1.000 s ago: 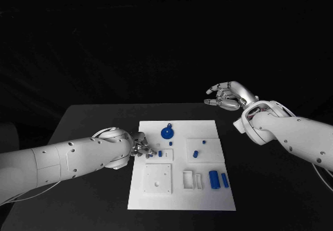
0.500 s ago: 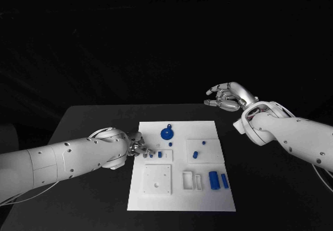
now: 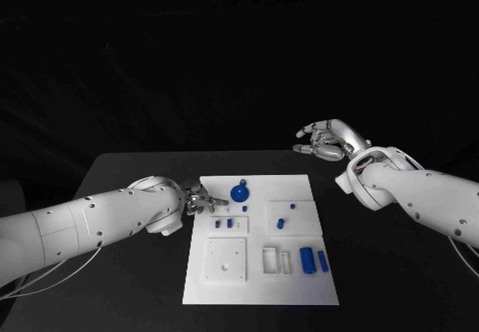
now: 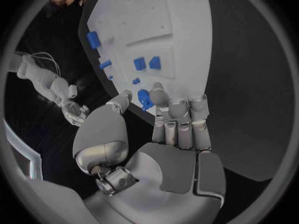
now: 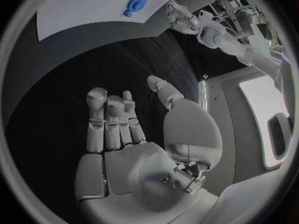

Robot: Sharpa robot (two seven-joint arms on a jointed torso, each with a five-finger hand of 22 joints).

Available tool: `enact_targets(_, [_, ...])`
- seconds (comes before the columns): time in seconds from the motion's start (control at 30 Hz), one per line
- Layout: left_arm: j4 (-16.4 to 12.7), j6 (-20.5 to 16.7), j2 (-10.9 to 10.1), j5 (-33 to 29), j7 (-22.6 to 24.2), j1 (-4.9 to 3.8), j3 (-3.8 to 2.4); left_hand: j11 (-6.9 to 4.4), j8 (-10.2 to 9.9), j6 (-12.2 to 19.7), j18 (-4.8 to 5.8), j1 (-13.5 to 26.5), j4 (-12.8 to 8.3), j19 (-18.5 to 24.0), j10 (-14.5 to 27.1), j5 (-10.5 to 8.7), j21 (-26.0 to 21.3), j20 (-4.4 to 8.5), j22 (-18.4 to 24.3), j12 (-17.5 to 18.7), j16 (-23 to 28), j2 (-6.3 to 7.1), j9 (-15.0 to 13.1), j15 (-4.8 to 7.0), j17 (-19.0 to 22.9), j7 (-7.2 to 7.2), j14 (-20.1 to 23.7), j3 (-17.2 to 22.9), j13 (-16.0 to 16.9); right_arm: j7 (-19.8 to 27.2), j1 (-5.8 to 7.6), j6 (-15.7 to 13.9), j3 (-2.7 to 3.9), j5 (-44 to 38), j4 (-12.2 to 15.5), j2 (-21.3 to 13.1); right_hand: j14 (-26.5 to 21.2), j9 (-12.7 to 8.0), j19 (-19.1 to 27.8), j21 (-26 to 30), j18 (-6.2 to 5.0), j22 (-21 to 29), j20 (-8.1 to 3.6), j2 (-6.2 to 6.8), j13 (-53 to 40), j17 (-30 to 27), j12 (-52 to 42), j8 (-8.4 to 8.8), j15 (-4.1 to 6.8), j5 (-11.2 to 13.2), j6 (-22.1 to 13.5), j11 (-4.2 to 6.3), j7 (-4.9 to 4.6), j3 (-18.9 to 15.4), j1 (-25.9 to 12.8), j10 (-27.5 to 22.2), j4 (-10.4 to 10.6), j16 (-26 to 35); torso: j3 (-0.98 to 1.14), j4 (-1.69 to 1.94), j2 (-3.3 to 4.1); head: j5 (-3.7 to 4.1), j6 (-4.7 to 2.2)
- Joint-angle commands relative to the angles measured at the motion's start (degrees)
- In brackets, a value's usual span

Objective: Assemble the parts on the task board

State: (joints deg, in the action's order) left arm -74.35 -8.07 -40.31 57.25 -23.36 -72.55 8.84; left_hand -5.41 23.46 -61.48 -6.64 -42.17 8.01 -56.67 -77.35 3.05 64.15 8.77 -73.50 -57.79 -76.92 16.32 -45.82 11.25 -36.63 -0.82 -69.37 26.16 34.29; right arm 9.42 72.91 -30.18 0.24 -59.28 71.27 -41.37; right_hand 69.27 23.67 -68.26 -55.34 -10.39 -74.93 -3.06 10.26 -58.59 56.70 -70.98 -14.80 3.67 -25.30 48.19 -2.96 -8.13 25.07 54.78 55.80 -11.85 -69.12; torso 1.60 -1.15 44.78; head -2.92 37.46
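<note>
hovering at the white task board (image 3: 300,290) edge, empty left robot hand (image 3: 203,204), fingers apart, could knock the round blue part (image 3: 239,191); right robot hand (image 3: 324,138) loosely curled, empty.

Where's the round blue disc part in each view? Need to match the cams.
Head view: round blue disc part on the far part of the task board, just right of the left hand.
Left wrist view: partly hidden behind the fingers, at.
Right wrist view: at, on the board.
Shared landmark: the white task board.
</note>
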Motion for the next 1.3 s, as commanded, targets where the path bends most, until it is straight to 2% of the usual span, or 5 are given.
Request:
enact_targets(0.03, [0.3,-5.9,0.1,-7.9,4.5,-0.07,-0.76,0.29,-0.6,1.4,-0.3,-0.7,1.0,1.1,1.5,-0.3,-0.8,6.22,0.3,0.8,0.9,0.1,0.3,-0.29,0.4,-0.47,1.2,-1.1,-0.2,0.3,-0.03,0.5,0.02,-0.2,0.0,0.0,0.2,0.1,0.1,0.3,-4.61,-0.9,-0.4,-0.34,0.1,-0.1,-0.3,-0.35,-0.25,-0.4,-1.0,0.06,-1.29,0.1,0.2,0.0,0.4,-0.2,-0.01,0.03,0.01,0.13,-0.18])
enact_targets(0.23, [2.0,-9.3,0.9,-10.2,10.4,-0.41,-1.06,1.87,-1.8,5.7,0.81,-8.3,-0.3,4.3,6.4,0.08,-3.0,5.13,1.0,3.5,3.8,-4.06,1.1,-1.85,1.9,-2.12,5.0,-2.6,-1.2,0.3,-0.03,0.5,0.02,-0.2,0.0,0.0,0.2,0.1,0.1,0.3,-4.61,-0.9,-0.4,-0.34,0.1,-0.1,-0.3,-0.35,-0.25,-0.4,-1.0,0.06,-1.29,0.1,0.2,0.0,0.4,-0.2,0.01,-0.02,0.03,0.26,-0.48])
enact_targets(0.37, [2.4,-10.2,1.8,-9.4,16.6,-0.43,-1.06,3.58,-2.1,7.0,2.79,-20.8,-10.4,8.6,11.4,5.59,-6.3,3.27,2.0,7.7,7.4,-9.54,2.2,-4.34,4.2,-3.75,9.7,-1.9,-3.9,0.3,-0.03,0.6,0.02,-0.2,-0.1,0.0,0.2,0.1,0.1,0.3,-4.61,-0.9,-0.4,-0.35,0.1,-0.1,-0.3,-0.35,-0.25,-0.4,-1.0,0.06,-1.28,0.1,0.2,0.0,0.4,-0.2,-0.02,-0.09,0.04,0.45,-0.72])
enact_targets(0.57, [2.3,-12.5,4.0,1.2,25.6,-0.41,-1.03,7.25,-4.7,8.4,3.85,-26.0,-23.9,9.5,15.3,4.49,-7.8,1.03,1.9,22.1,7.9,-9.77,7.1,-7.16,6.1,-6.33,11.2,8.3,-13.5,0.3,-0.03,0.6,0.02,-0.2,-0.3,0.2,0.2,0.1,0.1,0.3,-4.61,-0.9,-0.41,-0.36,0.1,-0.1,-0.3,-0.36,-0.25,-0.4,-1.0,0.06,-1.28,0.1,0.2,0.0,0.4,-0.2,-0.01,0.03,0.03,0.64,-0.94])
enact_targets(1.3, [9.9,-11.4,12.3,30.8,28.4,0.21,1.37,10.74,-8.1,7.1,0.67,-27.1,-23.9,7.0,15.0,0.56,-7.5,-1.98,1.1,41.3,6.4,-5.06,11.5,-10.18,7.6,-6.72,9.4,9.3,-22.9,0.3,-0.13,0.7,0.02,-0.2,-0.4,0.7,0.2,0.1,0.1,0.3,-4.61,-0.9,-0.41,-0.41,0.1,-0.1,-0.3,-0.38,-0.24,-0.4,-1.0,0.07,-1.27,0.1,0.3,0.0,0.3,-0.2,-0.03,-0.08,0.08,0.89,-1.14])
